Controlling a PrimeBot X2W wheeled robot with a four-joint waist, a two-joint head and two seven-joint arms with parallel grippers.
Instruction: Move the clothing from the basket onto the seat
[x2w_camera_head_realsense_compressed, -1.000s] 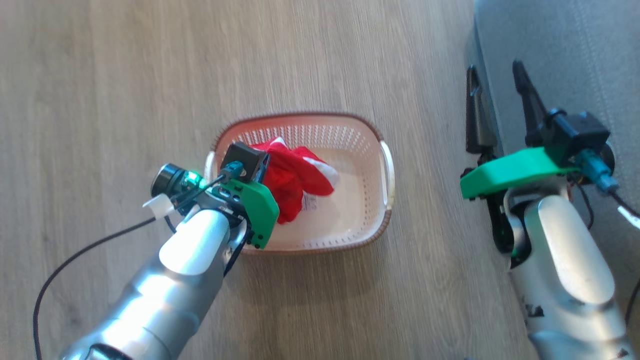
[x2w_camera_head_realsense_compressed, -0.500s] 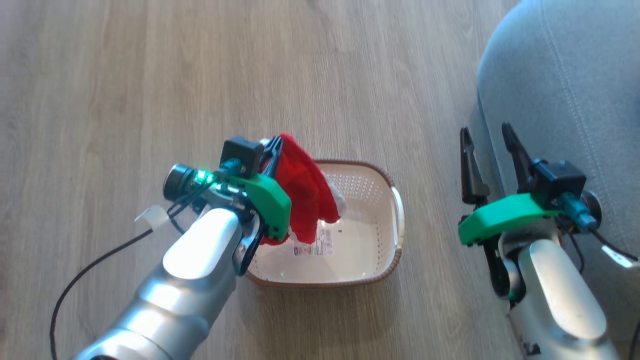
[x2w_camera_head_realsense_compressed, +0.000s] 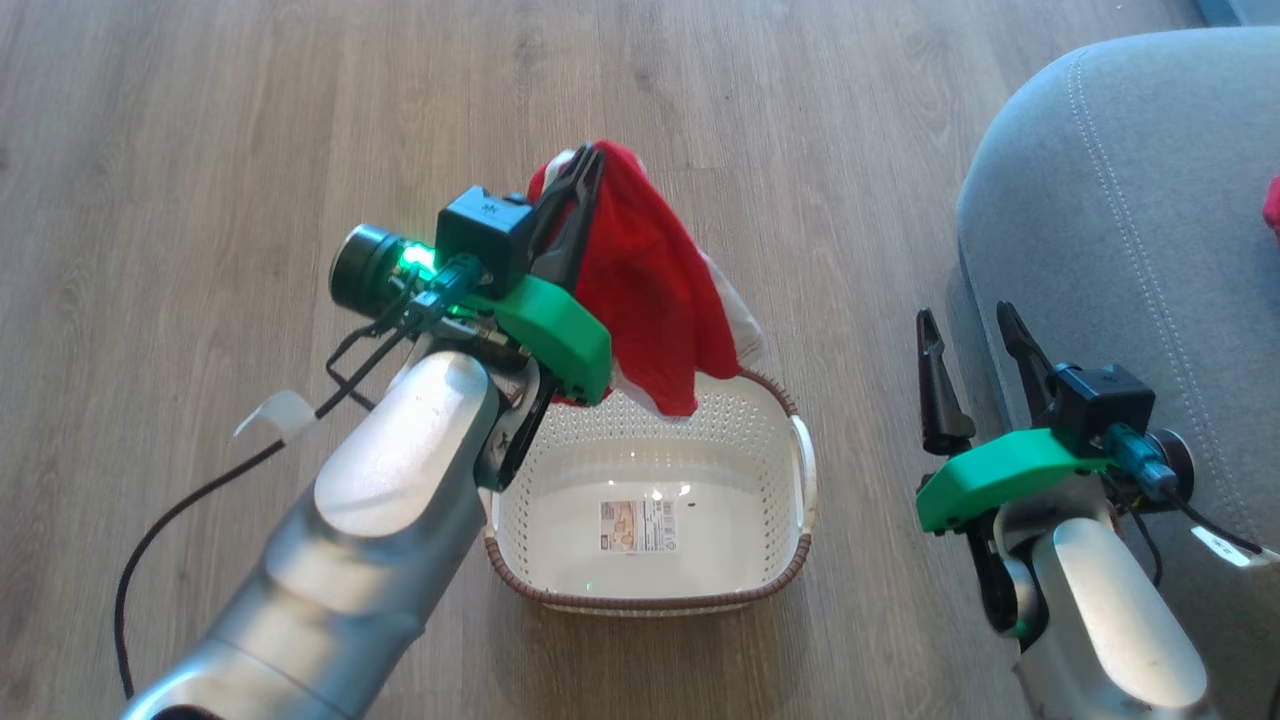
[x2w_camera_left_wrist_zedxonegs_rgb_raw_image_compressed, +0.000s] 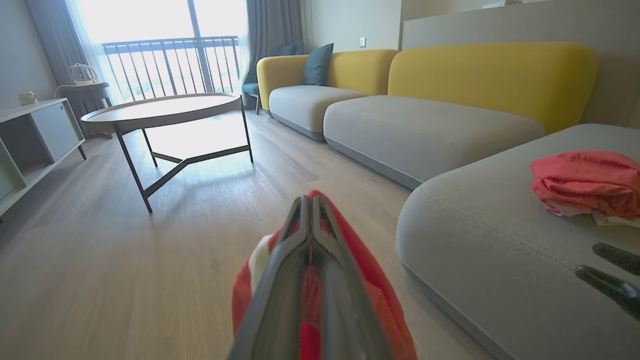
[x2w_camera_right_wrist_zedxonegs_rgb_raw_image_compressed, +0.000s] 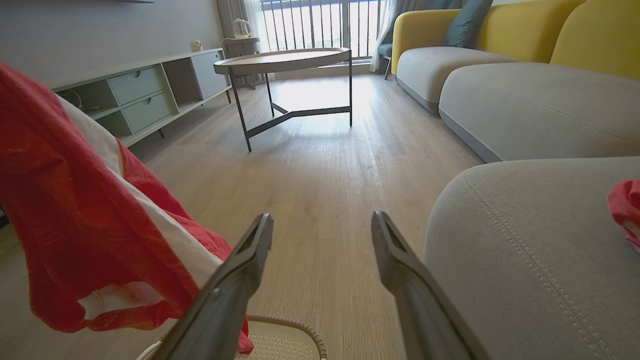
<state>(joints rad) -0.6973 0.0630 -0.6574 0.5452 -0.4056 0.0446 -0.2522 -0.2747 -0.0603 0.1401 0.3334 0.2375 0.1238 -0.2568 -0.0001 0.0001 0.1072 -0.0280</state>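
**A:** What's the biggest thing down there?

**B:** The wooden floor (x2w_camera_head_realsense_compressed: 200, 150). Next is the grey seat (x2w_camera_head_realsense_compressed: 1130, 200), which stands on the floor along the right edge of the head view. Its rounded corner is turned toward the basket.

**A:** Anything lying on the seat?

**B:** A crumpled red pile (x2w_camera_left_wrist_zedxonegs_rgb_raw_image_compressed: 585, 182) with a bit of pale cloth under it, set back from the seat's front edge (the left wrist view shows it best).

**A:** And the basket?

**B:** The basket (x2w_camera_head_realsense_compressed: 650, 603) sits on the floor just left of the seat's corner, not touching it.

**A:** Where is the piece being moved?

**B:** A red garment (x2w_camera_head_realsense_compressed: 650, 290), white-striped, hangs in the air over the basket's far rim. Its lowest fold hangs well clear of the basket's bottom.

**A:** What's holding it?

**B:** The left gripper (x2w_camera_head_realsense_compressed: 590, 155). Its two fingers are pressed together on the garment's top fold, and the cloth drapes down on the side nearer the seat.

**A:** And the other arm?

**B:** The right gripper (x2w_camera_head_realsense_compressed: 962, 315) has its fingers spread apart with nothing between them. It is at the seat's left edge, one finger over the floor and the other over the cushion.

**A:** Anything smaller?

**B:** A label (x2w_camera_head_realsense_compressed: 637, 526) stuck to the middle of the basket's bottom.
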